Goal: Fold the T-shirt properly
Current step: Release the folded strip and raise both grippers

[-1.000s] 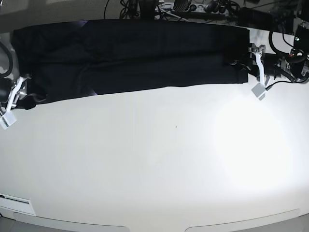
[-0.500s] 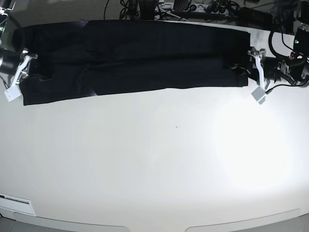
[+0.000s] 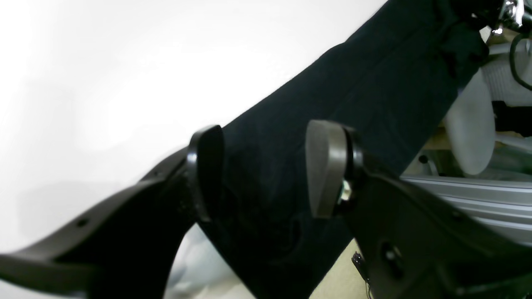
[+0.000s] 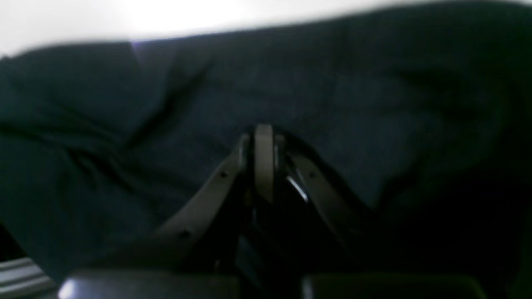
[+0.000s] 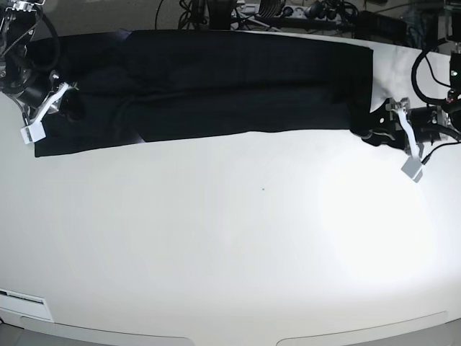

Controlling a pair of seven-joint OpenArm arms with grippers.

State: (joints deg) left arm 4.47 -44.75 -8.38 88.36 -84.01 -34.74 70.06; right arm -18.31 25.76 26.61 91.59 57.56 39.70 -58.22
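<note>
White and glare-washed, the broad worktop (image 5: 238, 238) carries the large black short-sleeved cloth T-shirt (image 5: 216, 79), folded into a long band along its far edge, plain side up, with cables and equipment crowding the background beyond it.

At one end of the T-shirt, the right gripper (image 4: 264, 160) sits over the cloth with its fingers (image 4: 263, 145) pressed together; whether any fabric is caught between them cannot be told from the dark, blurred wrist view. At the opposite end of the T-shirt, the left gripper (image 3: 264, 170) hovers with its fingers (image 3: 326, 166) half open, black cloth showing in the gap between them but not pinched.

The risk from here looks one-sided. If the right arm lifts or pulls while the left end lies free, the band would probably drag or skew rather than fold squarely. A thin pinch on the right could also take only the top layer, peeling the earlier fold open. The T-shirt's far edge lies close to the worktop's rim, so a careless tug might slide cloth off it.
</note>
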